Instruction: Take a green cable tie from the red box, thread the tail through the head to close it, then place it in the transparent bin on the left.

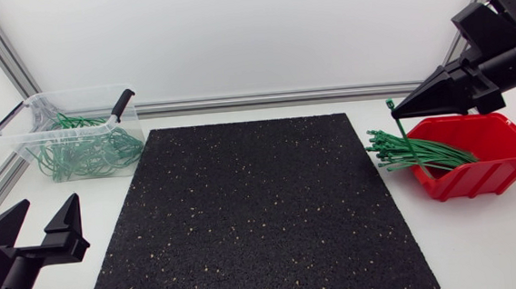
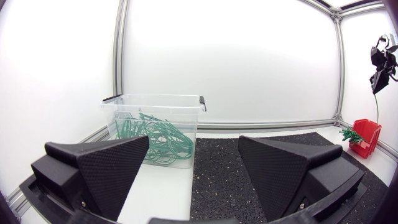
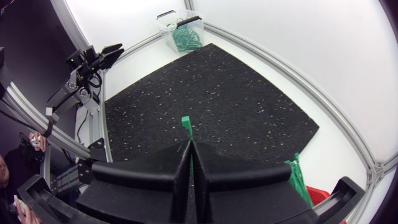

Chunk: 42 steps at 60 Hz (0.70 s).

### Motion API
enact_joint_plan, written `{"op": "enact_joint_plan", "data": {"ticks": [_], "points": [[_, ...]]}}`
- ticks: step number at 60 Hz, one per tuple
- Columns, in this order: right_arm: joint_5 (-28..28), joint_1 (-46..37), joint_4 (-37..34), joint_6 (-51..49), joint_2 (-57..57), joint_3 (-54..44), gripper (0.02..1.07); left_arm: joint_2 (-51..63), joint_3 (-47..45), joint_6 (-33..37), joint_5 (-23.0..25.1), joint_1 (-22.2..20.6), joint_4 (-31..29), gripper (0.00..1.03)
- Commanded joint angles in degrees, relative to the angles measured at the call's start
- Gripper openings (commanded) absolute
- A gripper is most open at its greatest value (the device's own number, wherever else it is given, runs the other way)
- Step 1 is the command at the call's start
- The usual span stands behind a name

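Note:
My right gripper [image 1: 400,111] hangs above the red box [image 1: 488,176] at the right and is shut on one green cable tie [image 1: 397,124]. The tie's head [image 3: 186,124] sticks out past the closed fingertips, and its tail hangs down toward the bundle of green ties [image 1: 418,151] spilling from the box. The transparent bin [image 1: 72,95] at the back left holds several closed green ties. My left gripper [image 1: 38,229] sits low at the front left, open and with nothing in it, pointing at the bin [image 2: 155,97].
A black speckled mat [image 1: 254,218] covers the middle of the table between the bin and the red box. Aluminium frame rails run along the back and side edges. The bin has two black handles on its rim.

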Motion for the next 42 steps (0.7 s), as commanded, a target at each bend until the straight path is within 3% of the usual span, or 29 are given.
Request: {"op": "enact_joint_plan", "data": {"ticks": [1, 10, 24, 42], "points": [[-1.3, 3.1, -2.6, 3.1, 1.9, 0.3, 0.08, -0.1, 0.0, -0.3, 1.2, 0.4, -3.0, 1.00], [-4.1, 7.8, -8.5, 3.5, 4.9, 1.8, 0.08, 3.9, 3.2, -2.5, 4.7, 2.4, -4.4, 1.00], [-7.5, 12.3, -9.4, 8.9, 6.5, 3.7, 0.08, 18.1, 11.0, -7.5, 17.8, 11.2, -5.5, 1.00], [-13.2, 15.3, -10.8, 13.7, 9.2, 4.9, 0.08, 29.6, 21.0, -8.3, 27.0, 10.7, -13.9, 0.99]]}}
